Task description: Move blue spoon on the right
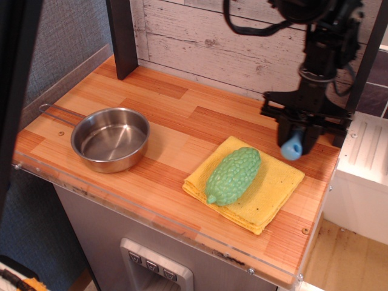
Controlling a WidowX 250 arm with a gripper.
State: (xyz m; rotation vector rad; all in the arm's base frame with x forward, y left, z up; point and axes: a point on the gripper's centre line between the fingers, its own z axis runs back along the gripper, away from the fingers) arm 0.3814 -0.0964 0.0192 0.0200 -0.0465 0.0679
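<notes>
My gripper (295, 140) hangs over the right side of the wooden counter, above the far right corner of the yellow cloth (270, 188). It is shut on the blue spoon (292, 147), whose light-blue handle end points down out of the black fingers (279, 130). The spoon's grey metal bowl is hidden inside the gripper. The spoon is held a little above the counter and cloth, touching neither as far as I can see.
A green bumpy toy vegetable (233, 174) lies on the yellow cloth. A steel pan (110, 139) with a wire handle sits at the left. A wooden back wall (212, 36) and dark posts (123, 36) bound the counter (182, 121). The counter's right edge lies near the gripper.
</notes>
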